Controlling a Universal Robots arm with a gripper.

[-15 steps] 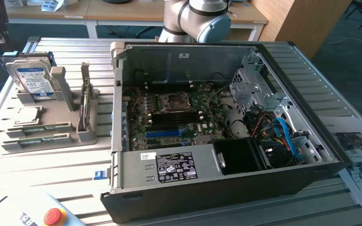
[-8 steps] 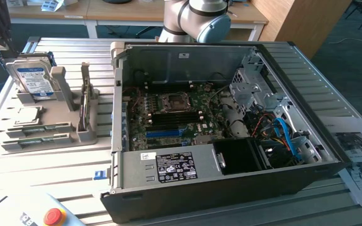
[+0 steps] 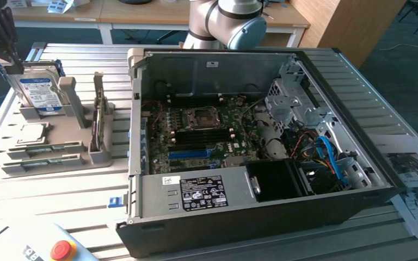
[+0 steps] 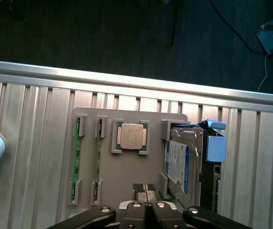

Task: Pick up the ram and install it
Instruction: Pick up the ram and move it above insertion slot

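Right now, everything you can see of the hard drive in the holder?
The hard drive is a boxy silver metal unit with a blue-and-white label on its broad face. It stands on edge, held between grey posts at one end of the grey holder, on the exterior view's left of the open computer case. The processor chip lies flat beside it, apart. A blue piece sits by its back; contact unclear.

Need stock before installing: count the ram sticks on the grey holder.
2: one ram stick in the holder's end slot, a second ram stick beside it, nearer the processor chip. An upright board may be a third.
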